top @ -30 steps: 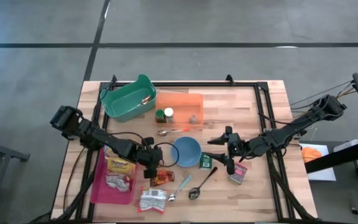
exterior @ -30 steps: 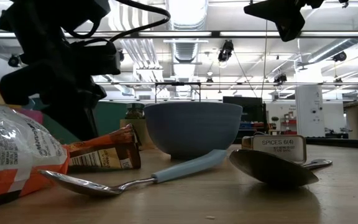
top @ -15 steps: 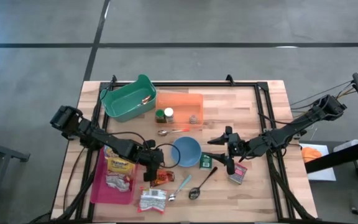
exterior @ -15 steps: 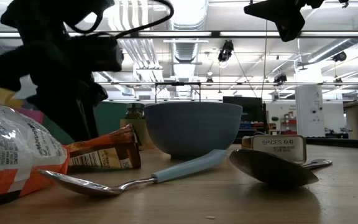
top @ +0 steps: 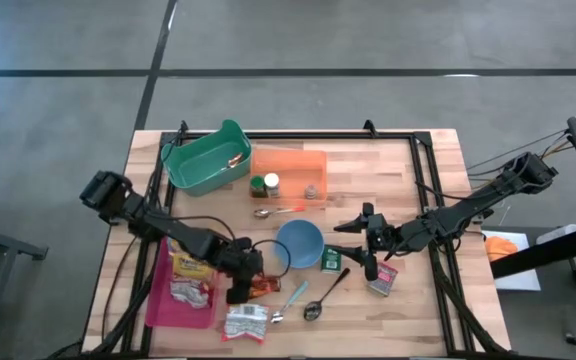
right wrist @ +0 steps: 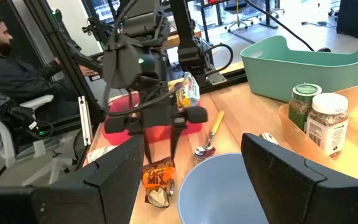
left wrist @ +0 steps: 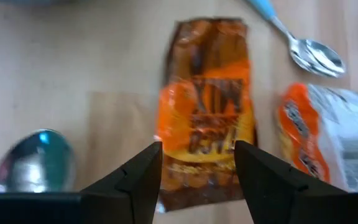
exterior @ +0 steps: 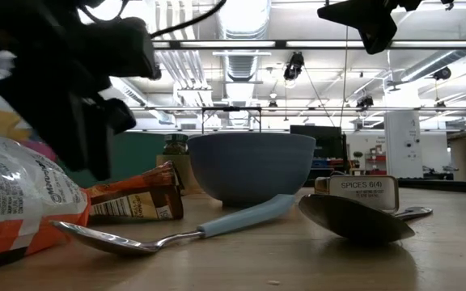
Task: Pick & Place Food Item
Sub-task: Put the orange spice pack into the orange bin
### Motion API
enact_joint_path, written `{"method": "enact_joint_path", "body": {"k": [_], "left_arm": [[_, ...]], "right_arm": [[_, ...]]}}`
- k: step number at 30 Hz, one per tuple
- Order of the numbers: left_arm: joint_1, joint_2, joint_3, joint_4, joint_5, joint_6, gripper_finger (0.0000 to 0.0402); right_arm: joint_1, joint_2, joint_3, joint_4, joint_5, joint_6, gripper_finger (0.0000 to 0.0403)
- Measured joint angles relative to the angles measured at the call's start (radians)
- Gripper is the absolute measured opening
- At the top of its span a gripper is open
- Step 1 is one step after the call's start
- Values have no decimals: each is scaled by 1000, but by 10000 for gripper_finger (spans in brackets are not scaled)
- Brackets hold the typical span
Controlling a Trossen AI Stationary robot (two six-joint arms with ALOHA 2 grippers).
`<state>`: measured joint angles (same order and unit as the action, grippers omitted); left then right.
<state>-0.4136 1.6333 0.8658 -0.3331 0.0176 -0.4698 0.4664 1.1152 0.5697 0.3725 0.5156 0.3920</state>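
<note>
Orange-and-brown snack packet [top: 260, 288] lies flat on the wooden surface [top: 418, 310], at about seven o'clock from the blue bowl [top: 299, 243] and just beside the pink tray [top: 168, 312]. Left gripper [top: 239, 289] hangs directly over the packet's nine o'clock end with its fingers [left wrist: 138, 180] spread apart and empty, the packet showing between them. Right gripper [top: 369, 263] hovers open at three o'clock from the bowl, above a spice tin [top: 331, 259].
</note>
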Motion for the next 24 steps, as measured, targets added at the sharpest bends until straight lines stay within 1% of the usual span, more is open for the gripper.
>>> {"method": "enact_joint_path", "body": {"k": [5,7,13,24], "left_arm": [[-47,4,-2,2,-84,0,204],[-57,18,-2,16,-100,1,204],[-57,100,0,87,-104,13,204],[-56,121,0,109,-96,25,200]], "right_arm": [[0,0,0,0,0,0,265],[0,0,0,1,0,0,265],[0,0,0,2,0,1,265],[0,0,0,2,0,0,265]]}}
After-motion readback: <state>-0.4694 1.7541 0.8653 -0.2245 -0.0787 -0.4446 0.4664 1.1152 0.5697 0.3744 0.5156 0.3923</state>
